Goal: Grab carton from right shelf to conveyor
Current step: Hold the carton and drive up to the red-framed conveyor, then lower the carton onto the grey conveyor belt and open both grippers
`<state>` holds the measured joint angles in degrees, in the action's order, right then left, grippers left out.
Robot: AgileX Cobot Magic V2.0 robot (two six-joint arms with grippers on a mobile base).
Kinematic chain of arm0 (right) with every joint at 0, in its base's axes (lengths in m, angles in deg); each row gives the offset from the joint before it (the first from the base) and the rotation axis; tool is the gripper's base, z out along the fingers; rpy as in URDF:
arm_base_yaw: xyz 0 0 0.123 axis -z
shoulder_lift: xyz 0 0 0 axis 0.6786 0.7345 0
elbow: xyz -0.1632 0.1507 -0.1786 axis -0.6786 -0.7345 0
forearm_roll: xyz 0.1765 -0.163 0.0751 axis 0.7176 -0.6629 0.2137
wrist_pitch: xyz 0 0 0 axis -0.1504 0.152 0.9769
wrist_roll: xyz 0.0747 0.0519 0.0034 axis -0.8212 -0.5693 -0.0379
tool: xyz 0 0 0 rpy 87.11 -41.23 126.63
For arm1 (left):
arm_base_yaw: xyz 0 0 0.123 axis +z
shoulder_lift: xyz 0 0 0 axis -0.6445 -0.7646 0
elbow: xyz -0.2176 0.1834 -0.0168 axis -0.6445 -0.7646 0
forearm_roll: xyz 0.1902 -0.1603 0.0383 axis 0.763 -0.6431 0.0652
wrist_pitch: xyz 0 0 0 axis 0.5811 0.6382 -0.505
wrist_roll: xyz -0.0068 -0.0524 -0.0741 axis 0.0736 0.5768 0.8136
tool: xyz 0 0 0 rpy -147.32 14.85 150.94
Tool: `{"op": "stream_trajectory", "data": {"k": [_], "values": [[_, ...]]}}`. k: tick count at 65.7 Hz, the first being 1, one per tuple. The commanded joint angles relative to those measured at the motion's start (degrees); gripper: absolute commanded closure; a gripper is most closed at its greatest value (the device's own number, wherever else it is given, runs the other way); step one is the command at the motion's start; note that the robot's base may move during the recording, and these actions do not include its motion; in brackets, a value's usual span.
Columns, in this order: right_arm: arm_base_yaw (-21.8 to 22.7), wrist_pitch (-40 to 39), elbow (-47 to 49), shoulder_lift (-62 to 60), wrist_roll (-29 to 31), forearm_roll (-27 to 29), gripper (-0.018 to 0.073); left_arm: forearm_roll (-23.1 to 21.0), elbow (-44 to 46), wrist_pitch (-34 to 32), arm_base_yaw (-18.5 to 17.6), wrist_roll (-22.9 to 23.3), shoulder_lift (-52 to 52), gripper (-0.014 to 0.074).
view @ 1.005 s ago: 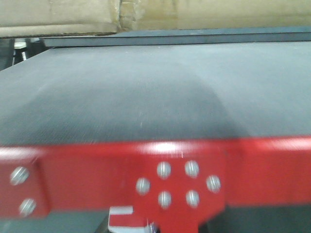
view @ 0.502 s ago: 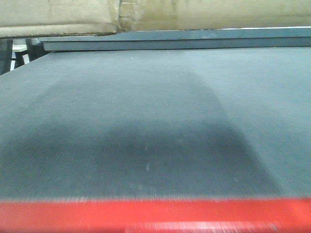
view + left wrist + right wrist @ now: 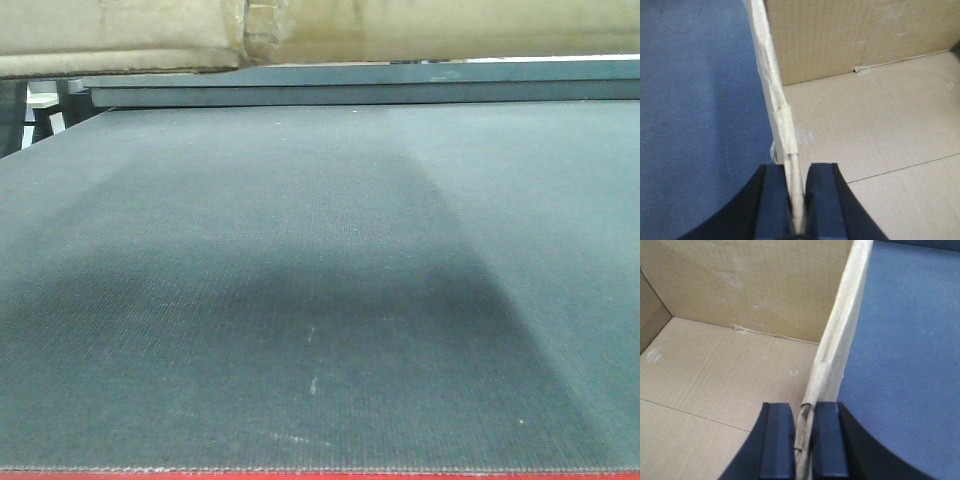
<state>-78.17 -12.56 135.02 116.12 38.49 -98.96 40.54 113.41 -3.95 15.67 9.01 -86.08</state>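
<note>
Since half a second ago, the conveyor (image 3: 320, 250) fills our front view, its red edge (image 3: 320, 477) sunk to a sliver. Our left gripper (image 3: 796, 200) and right gripper (image 3: 804, 440) each clamp an upright wall of the carton (image 3: 150, 35), jaws nearly closed, above the belt.

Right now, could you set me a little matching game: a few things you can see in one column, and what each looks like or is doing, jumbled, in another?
Things
1. left gripper
2. right gripper
3. carton
4. conveyor belt

Descriptions
A. dark grey, finely woven surface
B. shut on a carton wall, belt on the right in its wrist view
C. tan corrugated cardboard, open top, nothing seen inside
D. shut on a carton wall, belt on the left in its wrist view

Pairs: 1-D, 2-B, 3-C, 4-A
</note>
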Motion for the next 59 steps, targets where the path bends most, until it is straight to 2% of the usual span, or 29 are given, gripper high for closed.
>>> {"op": "stream_trajectory", "data": {"k": [1,41,53,59], "values": [[0.0,-2.6,0.1,-0.4,1.1,0.2,0.0631,-0.3,0.4,-2.0,-0.5,-0.4,0.7,0.0610],[0.0,-2.7,0.1,-0.5,1.1,0.2,0.0631,-0.3,0.4,-2.1,-0.5,-0.4,0.7,0.0610],[0.0,-3.1,0.1,-0.5,1.1,0.2,0.0631,0.0,0.4,-7.8,-0.5,-0.4,0.7,0.0610],[0.5,-1.7,0.1,0.8,1.1,-0.4,0.0631,0.5,0.3,-8.2,0.4,-0.1,-0.4,0.0610]]}}
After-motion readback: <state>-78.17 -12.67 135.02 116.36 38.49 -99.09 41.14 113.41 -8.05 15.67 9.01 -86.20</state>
